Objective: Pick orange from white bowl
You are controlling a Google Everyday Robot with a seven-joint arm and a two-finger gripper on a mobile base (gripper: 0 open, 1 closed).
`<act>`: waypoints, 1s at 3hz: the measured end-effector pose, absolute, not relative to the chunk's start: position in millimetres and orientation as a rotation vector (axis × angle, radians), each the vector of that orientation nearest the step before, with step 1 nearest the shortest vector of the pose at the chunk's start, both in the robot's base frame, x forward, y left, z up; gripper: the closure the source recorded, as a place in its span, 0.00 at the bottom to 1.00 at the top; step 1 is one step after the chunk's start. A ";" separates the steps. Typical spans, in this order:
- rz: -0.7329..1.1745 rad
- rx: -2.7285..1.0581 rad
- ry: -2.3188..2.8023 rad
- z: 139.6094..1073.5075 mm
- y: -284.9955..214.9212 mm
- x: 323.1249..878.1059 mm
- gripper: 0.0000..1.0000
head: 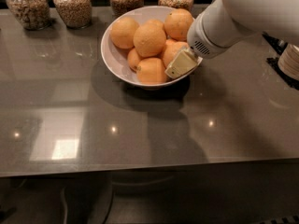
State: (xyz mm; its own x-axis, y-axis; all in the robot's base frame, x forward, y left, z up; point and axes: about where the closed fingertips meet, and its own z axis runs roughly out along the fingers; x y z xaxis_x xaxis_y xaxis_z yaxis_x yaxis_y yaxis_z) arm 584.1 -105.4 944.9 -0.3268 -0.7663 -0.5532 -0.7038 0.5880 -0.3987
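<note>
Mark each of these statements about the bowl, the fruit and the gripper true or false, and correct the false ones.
1. The white bowl holds several oranges. True.
2. The gripper hangs over the glass jars at the back. False: it is down at the bowl's rim on the picture's right, close beside the oranges.
3. Four glass jars stand in a row behind the bowl. True.
4. One orange lies loose on the counter in front of the bowl. False: every orange in view is inside the bowl.
</note>
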 end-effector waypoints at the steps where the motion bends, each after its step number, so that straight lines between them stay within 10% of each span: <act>1: -0.145 -1.144 2.082 934.1 -108.4 599.5 0.22; 3: -0.154 -1.128 2.111 909.9 -107.3 618.4 0.25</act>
State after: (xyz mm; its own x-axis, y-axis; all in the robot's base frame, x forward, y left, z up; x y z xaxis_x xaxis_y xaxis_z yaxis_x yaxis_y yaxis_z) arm 618.4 -107.3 909.9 -0.3521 -0.7624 -0.5430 -0.6753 0.6086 -0.4166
